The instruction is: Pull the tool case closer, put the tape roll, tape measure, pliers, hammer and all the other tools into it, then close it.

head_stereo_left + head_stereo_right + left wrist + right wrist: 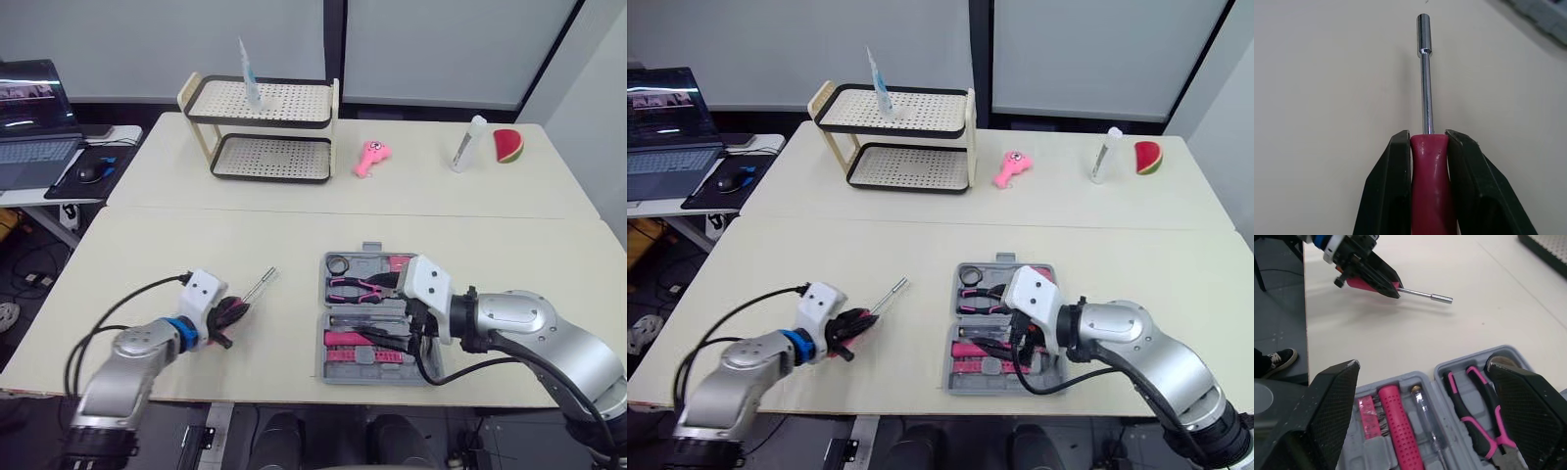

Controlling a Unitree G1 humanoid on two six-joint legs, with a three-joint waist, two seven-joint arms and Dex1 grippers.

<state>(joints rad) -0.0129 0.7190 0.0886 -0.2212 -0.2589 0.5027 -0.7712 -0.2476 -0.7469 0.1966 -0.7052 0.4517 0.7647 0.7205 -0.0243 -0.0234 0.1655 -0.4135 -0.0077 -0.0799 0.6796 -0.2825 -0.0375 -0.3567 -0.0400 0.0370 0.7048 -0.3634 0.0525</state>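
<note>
The nut driver is gripped in the left claw; the right claw is spread open above the tool case. The driver must next be carried there.

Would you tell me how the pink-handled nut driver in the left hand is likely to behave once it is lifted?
The nut driver should be stiff: its shaft is straight metal. The left hand clamps the glossy pink handle, which might slip a little. Being round, it would probably roll if released on the table.
</note>
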